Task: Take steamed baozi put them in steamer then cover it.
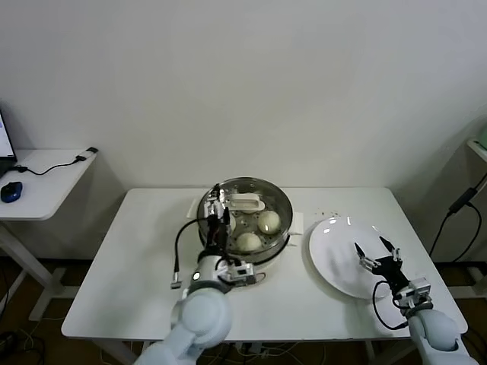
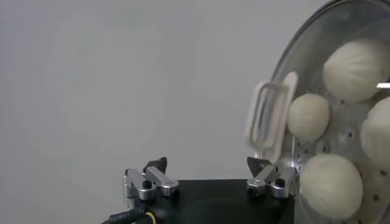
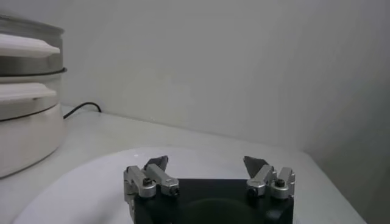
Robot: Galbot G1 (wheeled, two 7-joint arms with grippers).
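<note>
The shiny steel steamer (image 1: 283, 204) stands on its white base at the table's middle. The round glass lid with its white handle (image 1: 245, 202) lies on it. Through the glass, two cream-white baozi (image 1: 268, 221) show in the head view and several baozi (image 2: 331, 184) in the left wrist view, next to the handle (image 2: 268, 115). My left gripper (image 1: 219, 213) is open and empty at the steamer's left rim, beside the lid; it also shows in the left wrist view (image 2: 207, 167). My right gripper (image 1: 377, 253) is open and empty over the white plate; it also shows in the right wrist view (image 3: 207, 164).
The flat white plate (image 1: 335, 258) lies bare to the right of the steamer, also in the right wrist view (image 3: 79, 182). The steamer's white base (image 3: 27, 128) and a black cord (image 3: 82, 108) show there. A side desk (image 1: 46, 182) stands at the left.
</note>
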